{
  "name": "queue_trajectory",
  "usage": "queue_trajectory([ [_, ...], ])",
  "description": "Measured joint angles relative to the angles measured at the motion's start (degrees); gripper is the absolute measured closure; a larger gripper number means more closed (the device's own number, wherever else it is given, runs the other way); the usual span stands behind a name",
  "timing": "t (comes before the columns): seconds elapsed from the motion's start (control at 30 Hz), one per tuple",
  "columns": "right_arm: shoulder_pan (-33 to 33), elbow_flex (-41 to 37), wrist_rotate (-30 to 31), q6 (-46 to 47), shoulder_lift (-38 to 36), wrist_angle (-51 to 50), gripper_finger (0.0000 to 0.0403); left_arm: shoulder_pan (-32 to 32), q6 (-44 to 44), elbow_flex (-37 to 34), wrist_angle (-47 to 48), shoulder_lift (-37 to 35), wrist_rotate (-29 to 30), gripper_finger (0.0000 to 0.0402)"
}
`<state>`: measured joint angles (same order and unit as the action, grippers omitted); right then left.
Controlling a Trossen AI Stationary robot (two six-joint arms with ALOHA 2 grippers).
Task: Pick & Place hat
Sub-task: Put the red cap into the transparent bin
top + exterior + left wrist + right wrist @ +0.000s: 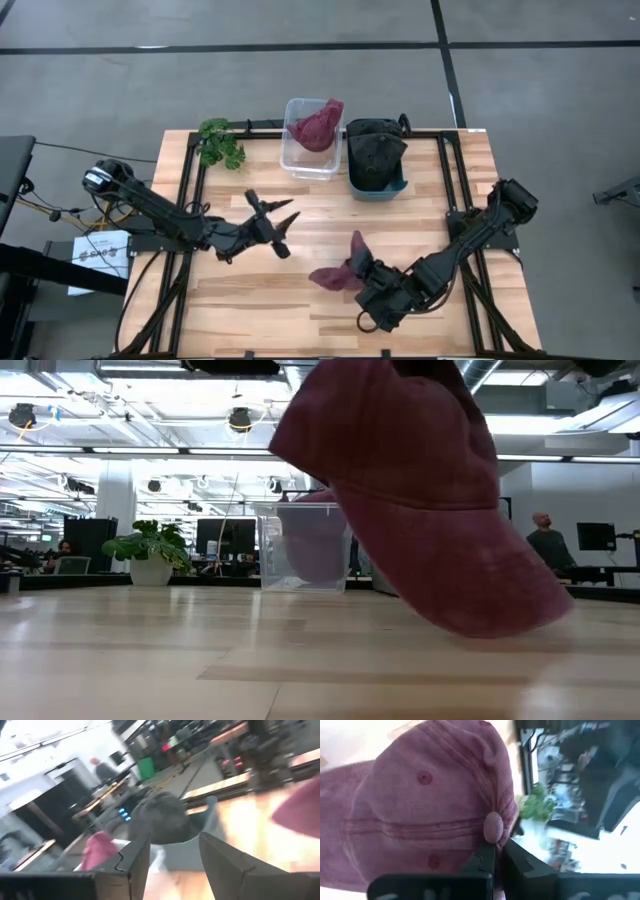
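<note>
- Near the front middle of the wooden table (300, 215), the right gripper (372, 283) is clamped tight on a maroon hat (343, 270), pinching the fabric at the crown button.
- From the low view, the maroon hat (420, 490) hangs just above the tabletop, its brim tilted down.
- Left of the hat and well apart from it, the left gripper (278, 222) hovers over bare wood with its fingers partly open and nothing between them.
- At the back edge, a clear bin (308, 160) holds another maroon hat (317, 127).
- Just beside it, a teal bin (378, 185) holds a dark hat (373, 147).
- A small green plant (220, 141) sits at the back left corner.
</note>
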<state>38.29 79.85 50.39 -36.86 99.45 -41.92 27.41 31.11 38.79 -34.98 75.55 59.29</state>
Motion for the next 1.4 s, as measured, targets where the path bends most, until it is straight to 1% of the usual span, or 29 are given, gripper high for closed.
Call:
queue_trajectory([
  [0.03,-0.31,0.18,-0.75,1.5,-0.15,-0.74,0.0402,0.6,-0.04,0.0,-0.02,0.0,-1.27,0.0235],
  [0.1,-1.48,1.25,-2.94,5.42,-0.48,-1.29,0.0402,1.77,-0.29,0.0,0.01,0.0,-5.78,0.0238],
  [0.27,-4.06,2.58,-7.36,12.79,-2.4,-2.19,0.0403,2.68,-6.4,0.0,0.04,0.02,-21.95,0.0249],
  [0.33,-5.05,2.59,-10.07,15.78,-3.56,-2.17,0.0403,2.45,-9.11,0.02,-0.15,0.48,-25.16,0.0254],
  [0.4,-6.24,2.6,-14.07,19.49,-4.95,-2.17,0.0403,2.45,-10.57,0.02,0.07,1.31,-25.28,0.026],
  [0.47,-7.23,2.62,-17.13,23.75,-6.29,-2.18,0.0403,2.47,-11.11,0.02,0.05,2.2,-24.2,0.0266],
  [0.53,-7.99,2.62,-17.96,27.47,-7.85,-2.57,0.0403,2.78,-12.81,0.02,0.05,3.15,-21.46,0.0272],
  [0.57,-8.08,2.62,-17.76,28.73,-8.78,-3.05,0.0403,3.12,-13.67,0.02,0.08,3.64,-19.04,0.0275],
  [0.63,-8.08,2.64,-16.45,29.46,-10.71,-3.24,0.0403,4.29,-14.09,0.02,0.07,4.59,-12.27,0.028],
  [0.7,-8.22,2.64,-14.04,29.09,-13.05,-3.2,0.0403,5.53,-13.13,0.02,0.22,5.27,-4.65,0.0286],
  [0.77,-9.49,2.65,-12.34,27.02,-16.06,-2.41,0.0403,6.23,-11.2,0.02,0.19,5.14,1.16,0.0289],
  [0.83,-11.9,2.67,-11.66,24.41,-19.31,-1.46,0.0403,6.27,-10.31,0.0,0.19,3.97,3.08,0.0291],
  [0.97,-18.57,2.69,-11.75,18.15,-24.94,2.71,0.0403,5.93,-9.55,0.0,0.65,-0.71,3.03,0.0292],
  [1.03,-22.57,2.69,-14.38,14.54,-27.18,5.21,0.0403,5.32,-9.29,0.0,2.93,-4.0,1.15,0.0292],
  [1.07,-24.65,2.71,-16.23,13.02,-27.95,6.55,0.0403,4.76,-9.53,0.0,4.63,-5.84,-1.05,0.0292],
  [1.17,-31.76,2.71,-22.35,9.02,-29.11,10.15,0.0403,1.86,-12.91,0.0,11.41,-11.59,-10.57,0.0292],
  [1.27,-39.01,2.71,-27.63,5.23,-28.88,13.48,0.0403,-3.06,-17.26,0.0,19.8,-16.93,-19.37,0.0292],
  [1.33,-44.01,2.77,-32.25,3.49,-27.57,16.42,0.0403,-6.88,-20.07,0.0,24.62,-19.51,-23.44,0.0292],
  [1.4,-48.77,2.71,-37.39,2.09,-25.94,17.99,0.0403,-10.71,-22.11,-0.47,26.66,-21.13,-27.33,0.0292],
])
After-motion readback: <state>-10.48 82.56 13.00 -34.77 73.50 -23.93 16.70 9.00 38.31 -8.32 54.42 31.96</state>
